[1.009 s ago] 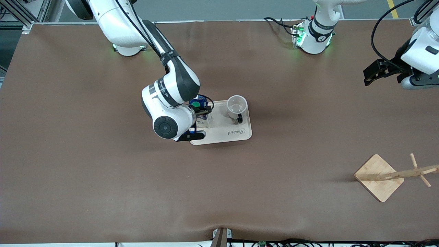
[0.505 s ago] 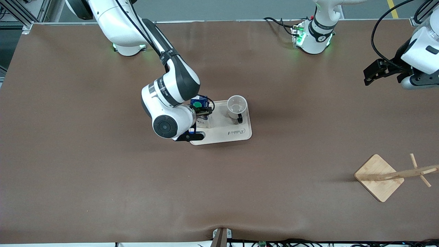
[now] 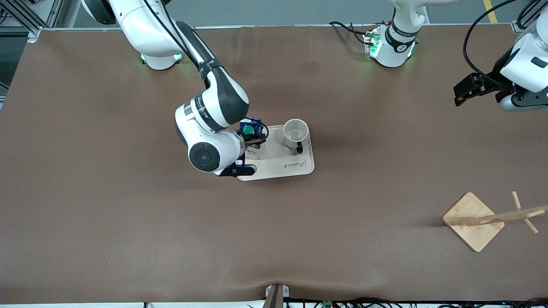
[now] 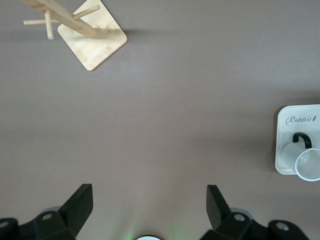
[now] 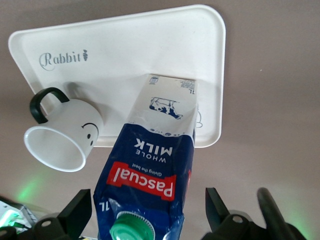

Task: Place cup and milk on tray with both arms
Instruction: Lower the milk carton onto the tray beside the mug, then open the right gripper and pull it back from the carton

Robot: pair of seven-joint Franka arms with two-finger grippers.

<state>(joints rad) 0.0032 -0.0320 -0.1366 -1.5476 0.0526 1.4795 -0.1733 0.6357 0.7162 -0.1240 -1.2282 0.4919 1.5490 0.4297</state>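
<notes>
The beige tray [image 3: 282,164] lies mid-table. The white cup [image 3: 295,131] stands on it toward the left arm's end, its smiley face showing in the right wrist view [image 5: 65,137]. The dark-blue milk carton [image 3: 249,128] stands on the tray [image 5: 125,50] beside the cup, green cap up [image 5: 145,165]. My right gripper [image 3: 250,137] is over the carton top, open [image 5: 148,200], one finger on each side of it with a gap. My left gripper [image 3: 464,92] is open and empty [image 4: 148,197], held over the table at the left arm's end, waiting.
A wooden stand with a square base [image 3: 473,221] and pegs stands near the left arm's end, nearer the front camera; it shows in the left wrist view too [image 4: 92,42]. Brown tabletop surrounds the tray. Cables lie by the left arm's base [image 3: 391,47].
My right arm's wrist has shifted slightly toward the right arm's end. The milk's top has shifted slightly toward the cup; the cup and tray have not moved. The left arm has barely moved.
</notes>
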